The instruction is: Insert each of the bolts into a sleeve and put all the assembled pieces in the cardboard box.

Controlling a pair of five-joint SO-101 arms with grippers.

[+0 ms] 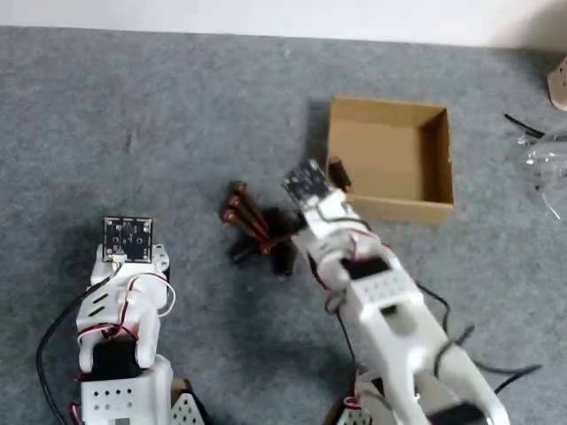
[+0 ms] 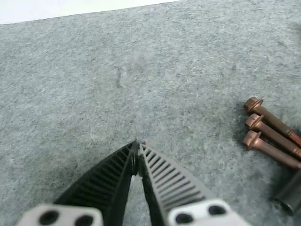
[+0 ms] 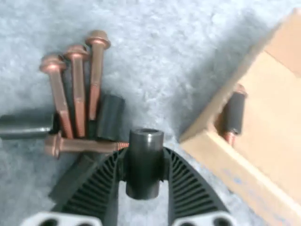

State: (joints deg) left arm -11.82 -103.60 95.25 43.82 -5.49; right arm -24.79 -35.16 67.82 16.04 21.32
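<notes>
The right end effector (image 3: 145, 157) is clamped around the middle of one black sleeve (image 3: 145, 141), with its bore facing outward. The sleeve looks rigid, smooth and probably light, so this mid-body grip suits it. Just beyond the tips lie four copper bolts (image 3: 77, 80), stiff metal best taken by the shank, and three loose sleeves (image 3: 109, 117). One assembled piece (image 3: 233, 113) lies in the cardboard box (image 3: 244, 179) alongside. The left end effector (image 2: 137, 153) is pressed together, empty, well apart from the bolts.
</notes>
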